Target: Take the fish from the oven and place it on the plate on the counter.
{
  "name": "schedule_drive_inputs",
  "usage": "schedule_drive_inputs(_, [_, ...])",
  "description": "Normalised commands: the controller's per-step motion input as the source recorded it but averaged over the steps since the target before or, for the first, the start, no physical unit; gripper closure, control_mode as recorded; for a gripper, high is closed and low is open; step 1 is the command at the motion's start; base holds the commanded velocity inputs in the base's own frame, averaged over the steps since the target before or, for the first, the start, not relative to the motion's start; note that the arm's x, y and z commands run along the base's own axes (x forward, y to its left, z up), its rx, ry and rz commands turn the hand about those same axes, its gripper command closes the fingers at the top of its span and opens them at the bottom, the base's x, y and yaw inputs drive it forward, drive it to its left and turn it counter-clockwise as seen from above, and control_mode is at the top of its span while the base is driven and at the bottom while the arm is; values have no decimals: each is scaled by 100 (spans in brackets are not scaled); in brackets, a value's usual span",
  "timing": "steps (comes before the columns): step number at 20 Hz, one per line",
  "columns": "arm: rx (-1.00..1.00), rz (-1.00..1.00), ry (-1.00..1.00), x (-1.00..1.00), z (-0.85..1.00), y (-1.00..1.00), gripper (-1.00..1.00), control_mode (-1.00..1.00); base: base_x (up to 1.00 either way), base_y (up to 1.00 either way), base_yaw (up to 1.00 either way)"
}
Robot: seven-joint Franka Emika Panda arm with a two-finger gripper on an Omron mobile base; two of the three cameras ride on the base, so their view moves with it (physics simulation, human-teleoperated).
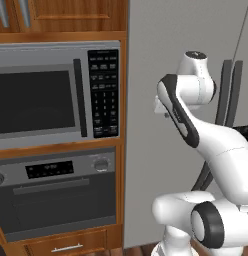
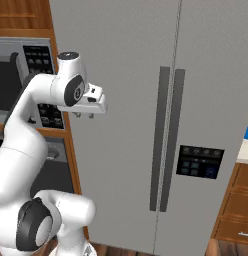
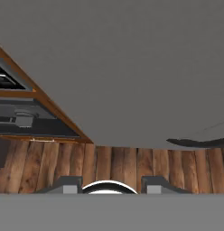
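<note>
Facing a Shut Oven, Arm Hung Beside the Refrigerator

We saw the tall grey refrigerator (image 2: 126, 75) take up most of the right base view. Its two dark vertical handles (image 2: 163, 140) ran side by side down the middle, and a black control panel (image 2: 198, 162) sat on the right-hand door.

To its left stood a wooden cabinet column (image 1: 71, 20) with two appliances stacked in it. The white arm (image 1: 221, 150) rose from the base in front of the refrigerator. It was folded at the elbow, and its wrist reached across toward the column's edge.

The microwave (image 1: 36, 100), with its dark keypad (image 1: 104, 95), filled the upper bay. The oven (image 1: 56, 200) sat directly beneath it, above a wooden drawer (image 1: 66, 245). The oven's dark glass door was closed and upright.

We could not tell where the fish lay, because nothing showed through that glass.

In the hand view we looked down the refrigerator's grey face to a plank floor (image 3: 109, 162).

The gripper (image 2: 86, 116) pointed downward just in front of the refrigerator door. It was level with the microwave's keypad and touched nothing. Its fingertips (image 3: 71, 185) stood partly apart and were empty, with the robot's own white base and floorboards beyond them.

On the oven we picked out the bar handle (image 1: 51, 186), the black display (image 1: 49, 169) above it, and a round knob (image 1: 101, 164) to the display's right.
</note>
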Motion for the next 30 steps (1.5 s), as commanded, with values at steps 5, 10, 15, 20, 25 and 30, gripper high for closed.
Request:
schedule_drive_inputs(5, [-3,1,-5,-45,-6,56,-100,-100,0,0,0])
schedule_drive_inputs(10, [-11,32,-3,-50,-30,100,-100,-100,0,0,0])
schedule_drive_inputs(15, [-22,29,-9,-41,-58,100,-100,-100,0,0,0])
schedule_drive_inputs(20, [-22,22,-5,-6,-47,78,-100,-100,0,0,0])
schedule_drive_inputs(25, [-15,19,-33,-5,-15,14,-100,-100,0,0,0])
schedule_drive_inputs(30, [-33,10,-31,-25,0,76,-100,-100,0,0,0])
